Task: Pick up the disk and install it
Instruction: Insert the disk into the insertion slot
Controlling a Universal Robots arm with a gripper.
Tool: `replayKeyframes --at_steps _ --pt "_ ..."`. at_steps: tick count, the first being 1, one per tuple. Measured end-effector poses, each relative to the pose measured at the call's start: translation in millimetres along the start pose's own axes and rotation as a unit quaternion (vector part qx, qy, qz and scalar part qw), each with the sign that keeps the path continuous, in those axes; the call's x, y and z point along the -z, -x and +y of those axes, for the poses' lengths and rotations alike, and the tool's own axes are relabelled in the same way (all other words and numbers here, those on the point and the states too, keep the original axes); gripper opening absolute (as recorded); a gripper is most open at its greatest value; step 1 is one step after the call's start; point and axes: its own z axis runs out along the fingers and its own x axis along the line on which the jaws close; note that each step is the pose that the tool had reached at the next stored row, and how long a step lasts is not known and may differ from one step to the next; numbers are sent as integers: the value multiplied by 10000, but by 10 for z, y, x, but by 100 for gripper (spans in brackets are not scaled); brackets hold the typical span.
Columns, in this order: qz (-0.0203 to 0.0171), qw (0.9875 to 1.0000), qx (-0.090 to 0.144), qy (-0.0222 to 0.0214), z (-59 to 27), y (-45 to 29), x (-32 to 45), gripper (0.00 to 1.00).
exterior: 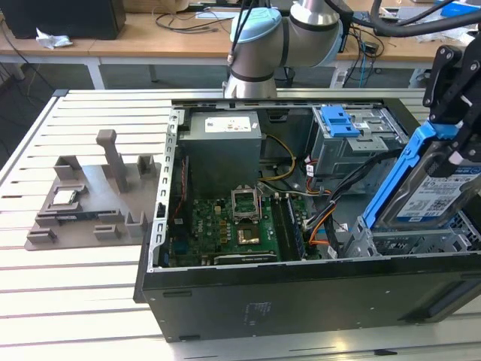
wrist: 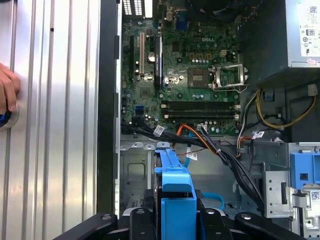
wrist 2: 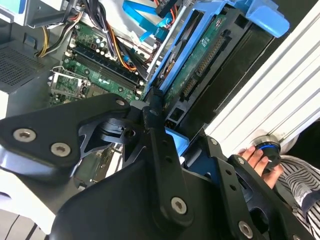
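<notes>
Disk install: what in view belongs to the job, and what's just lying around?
Job: disk, tilted, held in gripper; open computer case.
Lying about: grey fixture with small chip; person's hand on the table.

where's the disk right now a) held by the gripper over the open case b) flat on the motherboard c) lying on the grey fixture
a: the gripper holds the disk tilted in the air over the computer case, at the exterior view's right.
</notes>
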Motion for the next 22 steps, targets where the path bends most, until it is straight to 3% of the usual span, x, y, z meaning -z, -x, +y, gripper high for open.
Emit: replayKeyframes --at_steps 14,22 --pt "1 10000 0 3 -23 -5 -274 36" --pt "1 10000 0 3 -29 -6 -348 36"
